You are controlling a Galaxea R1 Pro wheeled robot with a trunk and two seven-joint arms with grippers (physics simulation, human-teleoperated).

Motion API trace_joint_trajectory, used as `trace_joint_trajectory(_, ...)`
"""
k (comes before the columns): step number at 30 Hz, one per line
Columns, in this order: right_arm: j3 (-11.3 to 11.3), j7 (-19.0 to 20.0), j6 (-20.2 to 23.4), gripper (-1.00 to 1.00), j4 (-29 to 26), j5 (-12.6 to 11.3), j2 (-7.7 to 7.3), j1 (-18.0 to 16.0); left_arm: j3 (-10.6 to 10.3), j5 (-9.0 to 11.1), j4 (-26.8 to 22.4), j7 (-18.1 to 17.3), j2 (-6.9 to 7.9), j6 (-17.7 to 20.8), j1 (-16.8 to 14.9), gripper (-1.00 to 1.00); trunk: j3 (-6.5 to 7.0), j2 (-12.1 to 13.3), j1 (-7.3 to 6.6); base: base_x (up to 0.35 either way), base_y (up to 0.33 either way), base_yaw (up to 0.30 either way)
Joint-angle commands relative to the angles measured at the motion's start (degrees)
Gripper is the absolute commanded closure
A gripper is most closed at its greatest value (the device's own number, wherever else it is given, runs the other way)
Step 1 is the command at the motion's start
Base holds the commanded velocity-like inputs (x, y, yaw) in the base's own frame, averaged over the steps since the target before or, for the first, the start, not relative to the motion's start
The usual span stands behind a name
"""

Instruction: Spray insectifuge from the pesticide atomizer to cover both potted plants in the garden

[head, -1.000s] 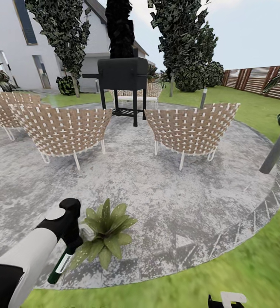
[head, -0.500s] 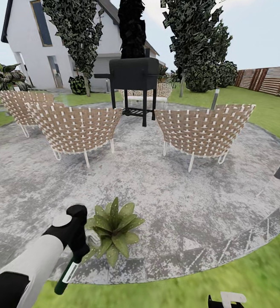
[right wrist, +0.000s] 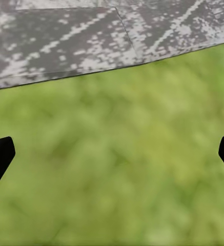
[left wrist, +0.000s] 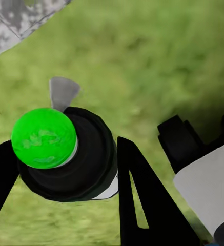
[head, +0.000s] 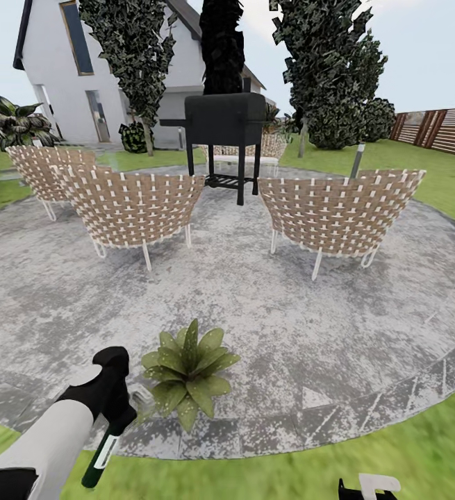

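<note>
Patio [head: 269,326] grey, mottled; lawn [head: 408,451] rims it; house [head: 53,76] behind.

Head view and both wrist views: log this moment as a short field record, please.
setting: round grey patio bordered by lawn
left gripper: shut on the pesticide atomizer, bottle hanging down over the patio edge
nearest potted plant: just beside the held atomizer, on the patio
right gripper: open, over grass
background: woven chairs, black grill, white house, wooden fence
</note>
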Motion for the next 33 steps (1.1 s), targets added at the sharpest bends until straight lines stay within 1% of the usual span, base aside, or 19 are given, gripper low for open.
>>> trace_joint_trajectory(1,-0.4,-0.3,-0.2,-1.00,0.1,0.6,-0.02,0.0,0.0,-0.5,-1.7,-0.5,0.01,0.6,0.0,1.00,-0.05,0.0,-0.01,0.000,0.000,0.000)
trace_joint_trajectory(3,-0.3,-0.3,-0.2,-1.00,0.1,0.6,-0.02,0.0,0.0,-0.6,-4.9,-0.5,-0.01,0.6,0.0,1.00,-0.05,0.0,-0.01,0.000,0.000,0.000)
trace_joint_trajectory(8,-0.3,-0.3,-0.2,-1.00,0.1,0.6,-0.01,0.0,0.0,-1.0,-6.2,-0.4,0.27,0.6,0.0,1.00,-0.05,0.0,-0.01,0.000,0.000,0.000)
trace_joint_trajectory(12,-0.3,-0.3,-0.2,-1.00,0.2,0.6,0.07,0.0,0.1,-1.0,-6.3,-0.5,2.27,0.6,0.1,1.00,-0.05,0.0,-0.01,0.000,0.000,0.070)
trace_joint_trajectory(14,-0.3,-0.3,-0.2,-1.00,0.2,0.6,0.13,0.0,0.1,-1.0,-6.3,-0.5,2.68,0.6,0.1,1.00,-0.05,0.0,-0.01,0.000,0.000,0.241)
trace_joint_trajectory(18,-0.3,-0.3,-0.2,-1.00,0.2,0.6,0.12,0.0,0.1,-0.9,-6.3,-0.5,2.42,0.6,0.1,1.00,-0.05,0.0,-0.01,0.000,-0.095,0.120)
trace_joint_trajectory(26,-0.3,-0.2,-0.2,-1.00,0.2,0.6,0.09,0.0,0.0,-0.8,-6.3,-0.6,2.13,0.6,0.1,1.00,-0.05,0.0,-0.01,-0.002,-0.264,0.005)
trace_joint_trajectory(33,-0.3,-0.1,-0.2,-1.00,0.2,0.6,0.07,0.0,0.2,-0.8,-6.3,-0.6,2.15,0.6,0.1,1.00,-0.05,0.0,-0.01,-0.146,-0.238,0.000)
